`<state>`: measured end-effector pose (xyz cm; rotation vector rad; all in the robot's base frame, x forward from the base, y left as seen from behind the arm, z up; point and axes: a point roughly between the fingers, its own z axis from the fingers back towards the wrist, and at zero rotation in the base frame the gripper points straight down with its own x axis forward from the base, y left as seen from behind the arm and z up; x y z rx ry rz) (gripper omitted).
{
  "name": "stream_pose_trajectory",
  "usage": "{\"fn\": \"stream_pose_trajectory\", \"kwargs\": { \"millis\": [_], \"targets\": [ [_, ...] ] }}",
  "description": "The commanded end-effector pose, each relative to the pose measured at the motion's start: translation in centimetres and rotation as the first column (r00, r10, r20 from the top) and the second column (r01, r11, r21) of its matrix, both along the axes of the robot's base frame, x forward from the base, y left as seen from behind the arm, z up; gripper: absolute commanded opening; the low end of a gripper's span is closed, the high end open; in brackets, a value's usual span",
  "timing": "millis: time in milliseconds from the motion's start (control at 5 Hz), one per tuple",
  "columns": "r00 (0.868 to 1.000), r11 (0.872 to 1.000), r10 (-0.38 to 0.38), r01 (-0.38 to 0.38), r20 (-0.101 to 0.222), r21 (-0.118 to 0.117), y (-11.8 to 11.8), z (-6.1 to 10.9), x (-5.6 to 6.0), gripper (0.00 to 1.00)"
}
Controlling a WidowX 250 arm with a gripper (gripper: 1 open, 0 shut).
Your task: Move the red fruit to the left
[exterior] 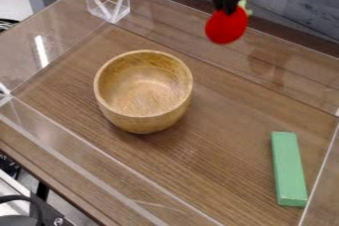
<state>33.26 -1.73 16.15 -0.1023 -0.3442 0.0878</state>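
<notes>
The red fruit (225,26) hangs in the air above the far side of the table, with a bit of green top showing at its upper right. My gripper (231,4) comes down from the top edge of the view and is shut on the fruit from above. The fruit is behind and to the right of the wooden bowl (143,90), well above the tabletop.
A flat green block (287,168) lies near the right front corner. Clear acrylic walls (54,42) fence the wooden tabletop (212,141), with a clear bracket (109,7) at the back left. Dark cables run outside the left wall.
</notes>
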Motion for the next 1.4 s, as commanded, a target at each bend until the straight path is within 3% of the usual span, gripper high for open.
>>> {"fn": "stream_pose_trajectory", "kwargs": {
  "millis": [0, 200, 600, 1000, 1200],
  "targets": [
    [0.999, 1.000, -0.018, 0.017, 0.031, 0.014, -1.2, 0.4, 0.9, 0.00],
    [0.999, 0.999, -0.040, 0.039, 0.016, 0.027, -2.5, -0.7, 1.3, 0.00],
    [0.996, 0.995, -0.094, 0.093, 0.013, 0.038, 0.3, -1.8, 2.9, 0.00],
    [1.000, 0.999, 0.019, -0.019, 0.006, 0.042, -1.6, -3.0, 4.0, 0.00],
    [0.993, 0.993, 0.115, -0.115, 0.005, 0.040, -1.2, -3.4, 4.4, 0.00]
  ]
}}
